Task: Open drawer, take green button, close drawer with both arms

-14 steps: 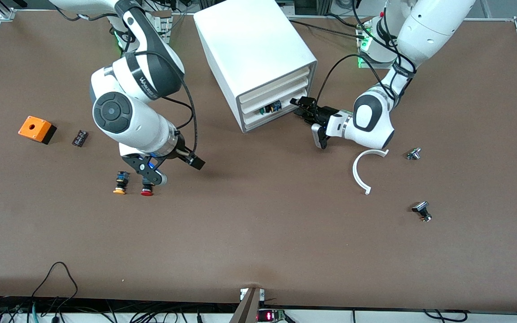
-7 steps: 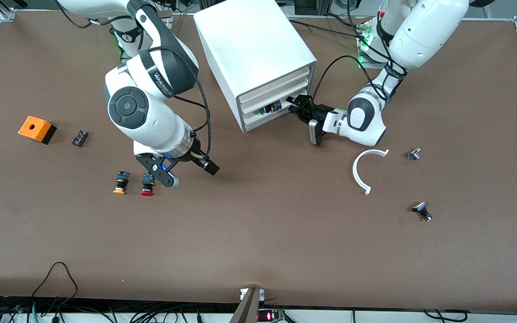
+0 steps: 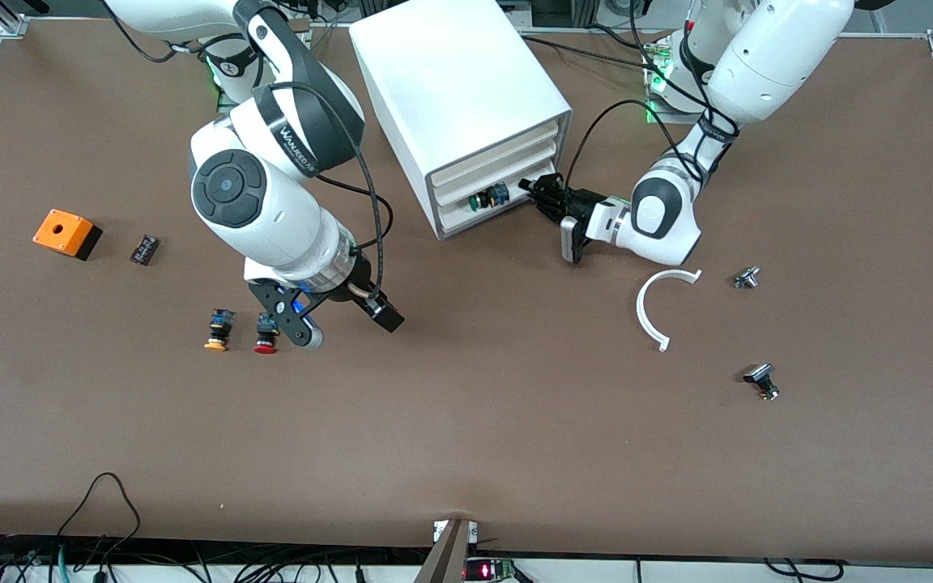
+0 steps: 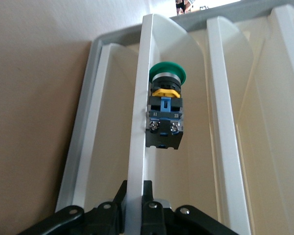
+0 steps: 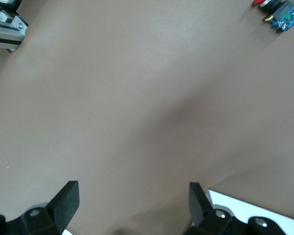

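The white cabinet [image 3: 458,89] stands at the table's back middle. One of its lower drawers [image 3: 475,212] is pulled out a little, and the green-capped button [image 3: 483,198] lies inside it. My left gripper [image 3: 537,192] is in front of the cabinet, shut on the drawer's front wall. In the left wrist view the fingers [image 4: 154,196] pinch the white wall [image 4: 141,98], with the button [image 4: 165,107] just past them and my left gripper [image 4: 137,191] at the wall's edge. My right gripper [image 3: 385,314] hangs open and empty over bare table, as the right wrist view [image 5: 132,191] shows.
An orange-capped button [image 3: 218,329] and a red-capped button [image 3: 266,334] stand by the right arm; the red one shows in the right wrist view [image 5: 279,12]. An orange box [image 3: 67,232], a small black part [image 3: 144,248], a white curved piece [image 3: 688,276] and two metal parts [image 3: 747,278] [image 3: 762,380] lie about.
The drawer has come out slightly and the green button shows more. The right arm has swung its open gripper away from the red button, toward the table's middle.
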